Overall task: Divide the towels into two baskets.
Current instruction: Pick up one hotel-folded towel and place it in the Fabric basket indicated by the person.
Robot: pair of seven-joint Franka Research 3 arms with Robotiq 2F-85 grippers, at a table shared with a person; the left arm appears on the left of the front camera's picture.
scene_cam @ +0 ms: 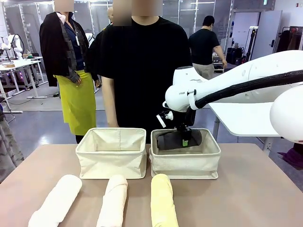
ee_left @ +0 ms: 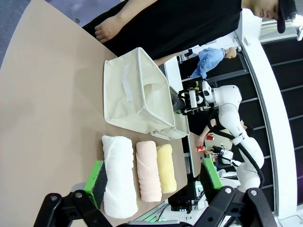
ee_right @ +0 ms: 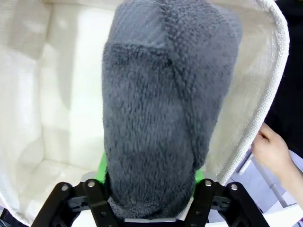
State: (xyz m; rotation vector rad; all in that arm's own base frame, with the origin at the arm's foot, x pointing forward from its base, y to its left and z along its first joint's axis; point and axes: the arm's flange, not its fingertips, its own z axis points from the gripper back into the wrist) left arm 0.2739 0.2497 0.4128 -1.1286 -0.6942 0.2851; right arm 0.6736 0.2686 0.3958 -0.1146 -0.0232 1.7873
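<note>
**On the table [scene_cam: 251,189]: dividing four rolls between two bins**

Counting two bins: left basket [scene_cam: 111,161] and right basket [scene_cam: 185,166], just beside each other. Counting four rolls: white towel [scene_cam: 57,201], cream towel [scene_cam: 112,201] and pale yellow towel [scene_cam: 163,201] lying in a row; dark grey towel [scene_cam: 171,140] inside the right basket. Releasing that roll with the right gripper [scene_cam: 185,137]. Revealing, in the right wrist view, green pads [ee_right: 100,166] at its flanks and a person's hand [ee_right: 273,147] beyond the rim. Revealing, in the left wrist view, the left gripper [ee_left: 152,176] spread wide, holding nothing.

Tan table [scene_cam: 255,189]: toward the far side, the left basket [scene_cam: 111,163] sits just beside the right basket [scene_cam: 185,166]. Nearer, in a row, lie the white towel [scene_cam: 57,201], cream towel [scene_cam: 112,201] and pale yellow towel [scene_cam: 163,201].
</note>
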